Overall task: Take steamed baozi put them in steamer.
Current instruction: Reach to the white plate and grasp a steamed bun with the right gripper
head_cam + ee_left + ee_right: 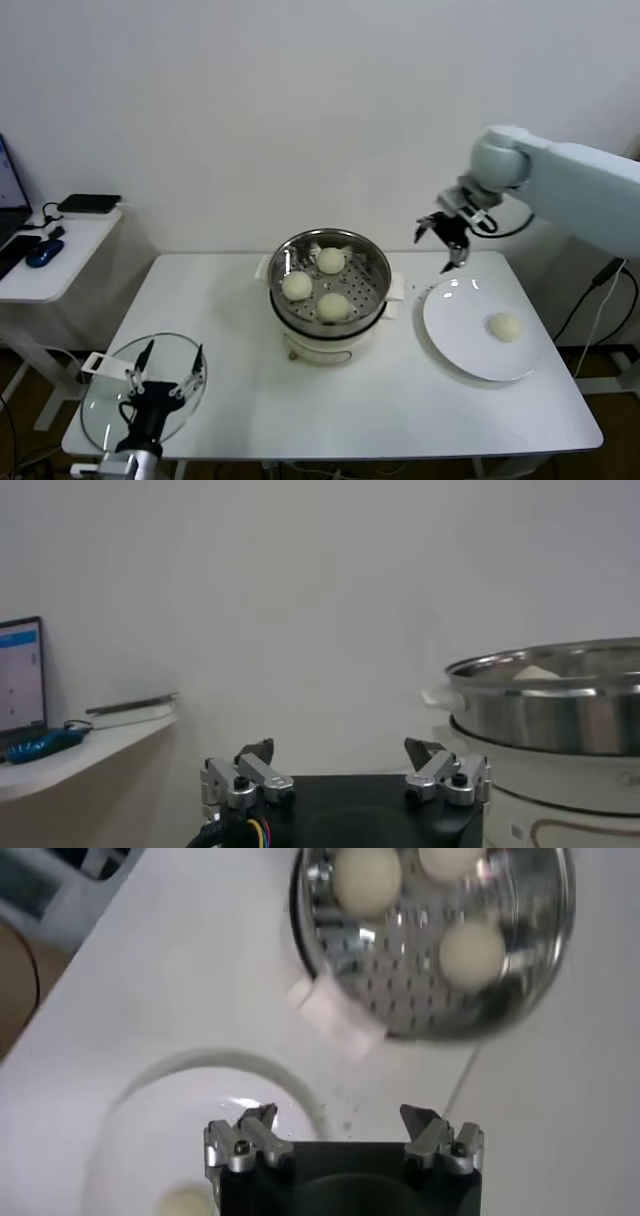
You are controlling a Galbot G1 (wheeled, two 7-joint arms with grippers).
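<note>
The shiny steamer (372,296) stands mid-table on its white pot base and holds three off-white baozi (331,260). A fourth baozi (504,327) lies on the flat white plate (455,340) to its right. My right gripper (441,238) is open and empty, in the air between the steamer and the plate's far edge. In the right wrist view the steamer (400,998), its baozi (366,875) and the plate's baozi (185,1202) show beyond the open gripper (338,1116). My left gripper (169,362) is open and parked at the front left.
A round glass lid (105,405) lies at the table's front left under the left gripper. A side table (50,255) with a mouse and a dark device stands at the far left. The steamer's wall (560,705) shows in the left wrist view.
</note>
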